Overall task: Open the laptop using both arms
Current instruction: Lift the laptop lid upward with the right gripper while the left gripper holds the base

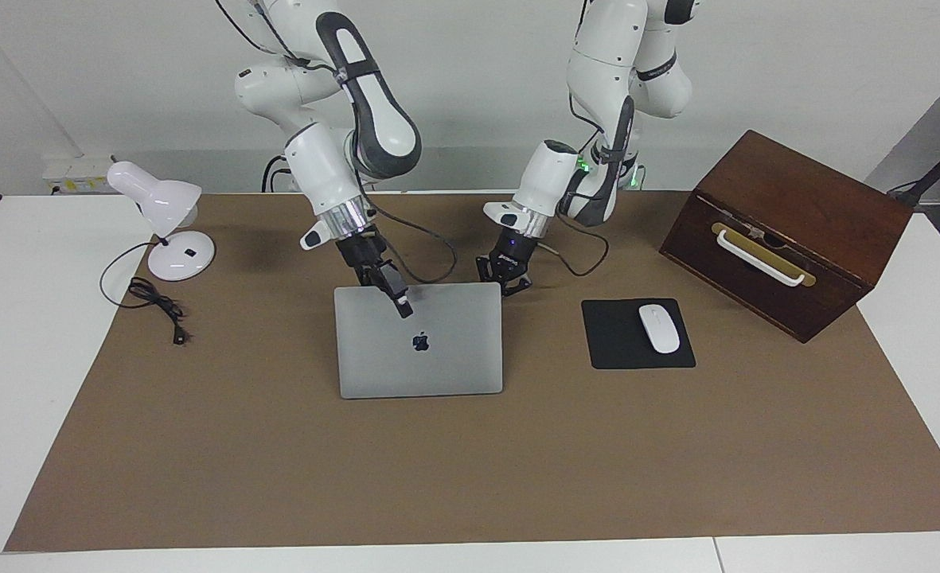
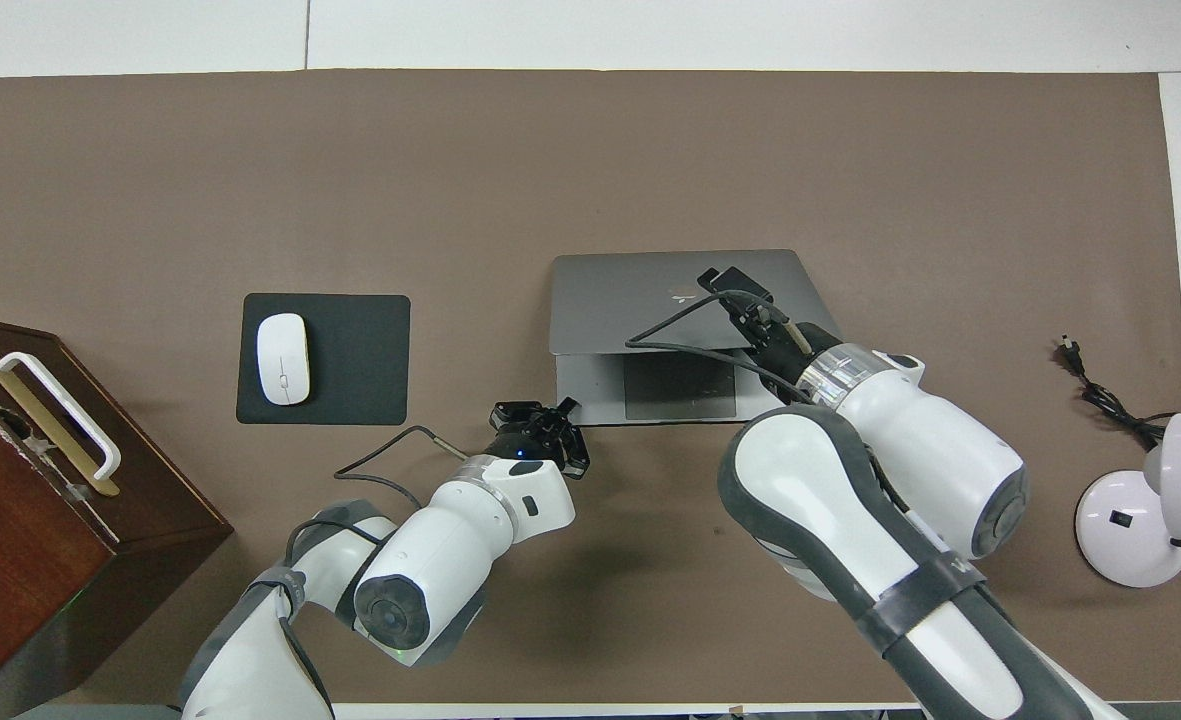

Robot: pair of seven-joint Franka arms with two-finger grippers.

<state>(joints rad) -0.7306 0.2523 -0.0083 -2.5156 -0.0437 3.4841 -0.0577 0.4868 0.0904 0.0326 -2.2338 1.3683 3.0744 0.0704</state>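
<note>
The silver-grey laptop (image 1: 438,366) lies mid-table with its lid partly raised; the overhead view (image 2: 640,290) shows the grey base and trackpad (image 2: 678,385) under the lifted edge. My right gripper (image 1: 399,304) is shut on the lid's raised edge, the edge nearest the robots, one finger lying over the lid close to the logo; it also shows in the overhead view (image 2: 725,285). My left gripper (image 1: 505,285) is open and low at the base's corner nearest the robots, toward the left arm's end; it also shows in the overhead view (image 2: 540,412).
A black mouse pad (image 1: 621,342) with a white mouse (image 1: 658,328) lies beside the laptop toward the left arm's end. A brown wooden box (image 1: 796,215) with a white handle stands past it. A white desk lamp (image 1: 163,207) and its cable (image 1: 155,306) are at the right arm's end.
</note>
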